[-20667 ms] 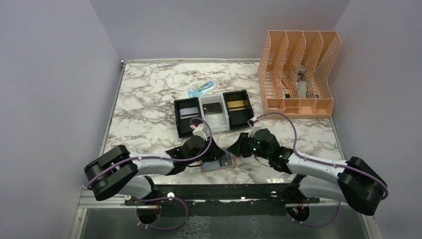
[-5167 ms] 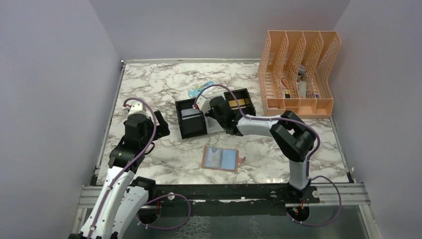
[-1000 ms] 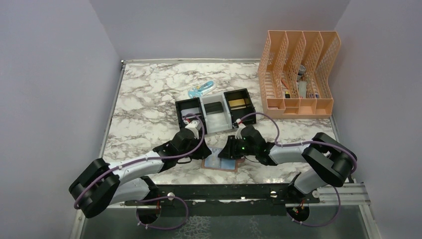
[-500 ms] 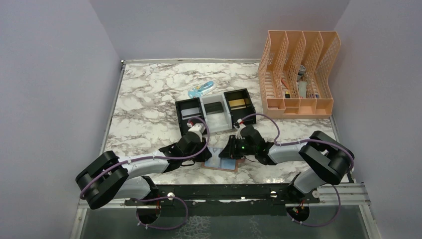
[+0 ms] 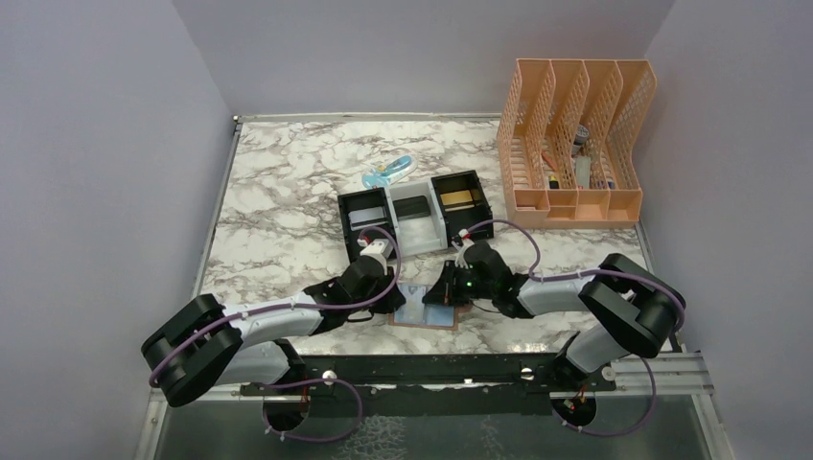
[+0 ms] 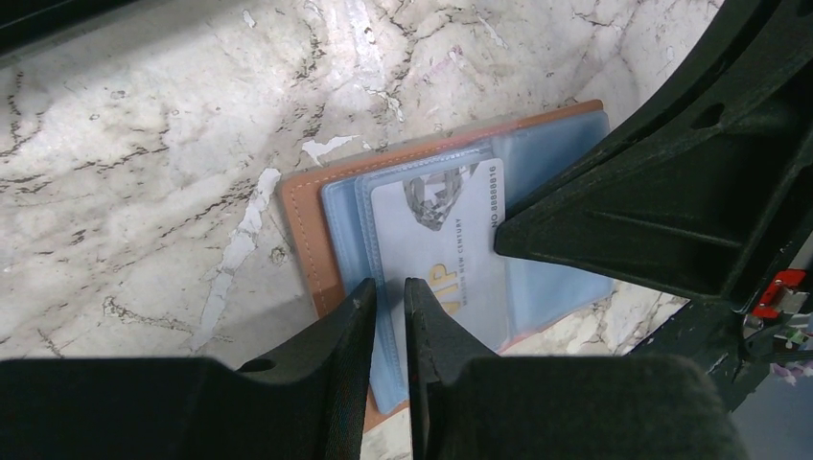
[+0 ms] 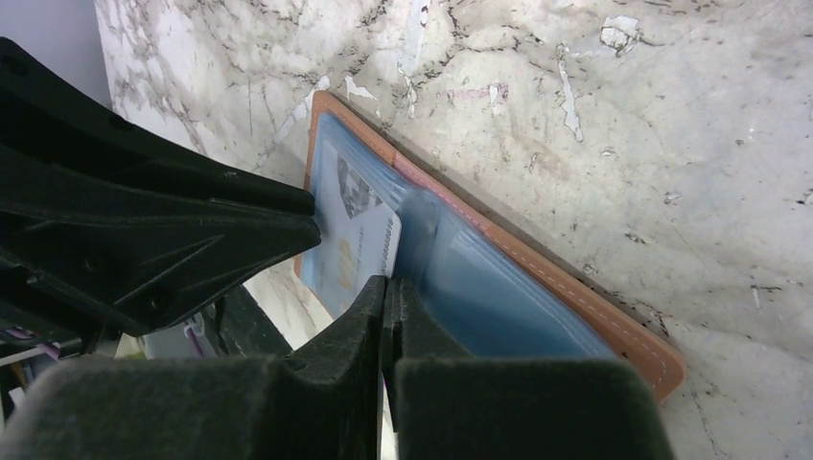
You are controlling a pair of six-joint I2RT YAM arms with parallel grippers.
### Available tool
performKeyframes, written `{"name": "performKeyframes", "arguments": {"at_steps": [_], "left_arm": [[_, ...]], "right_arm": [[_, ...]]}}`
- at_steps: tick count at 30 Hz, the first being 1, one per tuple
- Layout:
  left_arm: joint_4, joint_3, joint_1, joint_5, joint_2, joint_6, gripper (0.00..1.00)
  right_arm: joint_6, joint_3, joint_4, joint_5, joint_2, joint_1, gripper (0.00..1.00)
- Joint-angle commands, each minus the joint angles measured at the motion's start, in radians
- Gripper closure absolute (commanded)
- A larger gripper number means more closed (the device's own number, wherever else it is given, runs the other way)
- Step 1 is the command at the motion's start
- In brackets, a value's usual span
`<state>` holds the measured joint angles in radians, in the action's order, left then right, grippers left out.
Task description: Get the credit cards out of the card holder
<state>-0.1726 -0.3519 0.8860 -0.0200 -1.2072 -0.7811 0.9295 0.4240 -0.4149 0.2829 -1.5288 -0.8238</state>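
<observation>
Card holder (image 5: 423,314) lies open flat on the marble table (image 5: 278,192), near the front edge. Tan stitched leather, glossy blue-grey sleeves (image 6: 556,278). One pale silvery card (image 6: 436,240) sits in a sleeve.

Left gripper (image 6: 388,287): fingers nearly together at the sleeve edge, grasp unclear. Right gripper (image 7: 386,283): clenched tight at the card's long edge.

Black-and-white tray (image 5: 343,230) stands behind.

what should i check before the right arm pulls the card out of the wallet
1. wallet open and lying flat: ok
2. card sitting in the wallet, face up: ok
3. right gripper shut at the card's edge: ok
4. card actually pinched: cannot tell
5. left gripper bracing the wallet: cannot tell, jaws slightly apart at the wallet's edge
</observation>
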Motion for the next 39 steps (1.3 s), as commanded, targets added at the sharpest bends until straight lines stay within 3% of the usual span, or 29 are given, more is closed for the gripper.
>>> {"name": "performKeyframes", "arguments": {"at_steps": [1, 12, 23, 32, 39], "left_arm": [[0.045, 0.025, 0.007, -0.028, 0.012, -0.011, 0.79], [0.038, 0.03, 0.006, -0.03, 0.006, -0.018, 0.8], [0.038, 0.032, 0.007, -0.033, 0.008, -0.021, 0.8], [0.038, 0.023, 0.009, -0.022, 0.003, -0.02, 0.8], [0.039, 0.023, 0.014, -0.019, -0.006, -0.025, 0.8]], "right_arm": [[-0.048, 0.015, 0.067, 0.015, 0.036, 0.001, 0.99], [-0.11, 0.04, 0.138, 0.152, 0.01, 0.06, 0.99], [-0.189, 0.069, 0.209, 0.197, -0.01, 0.098, 0.97], [-0.138, 0.07, 0.156, 0.251, -0.05, 0.103, 0.86], [-0.058, 0.052, 0.047, 0.301, -0.078, 0.103, 0.95]]}}
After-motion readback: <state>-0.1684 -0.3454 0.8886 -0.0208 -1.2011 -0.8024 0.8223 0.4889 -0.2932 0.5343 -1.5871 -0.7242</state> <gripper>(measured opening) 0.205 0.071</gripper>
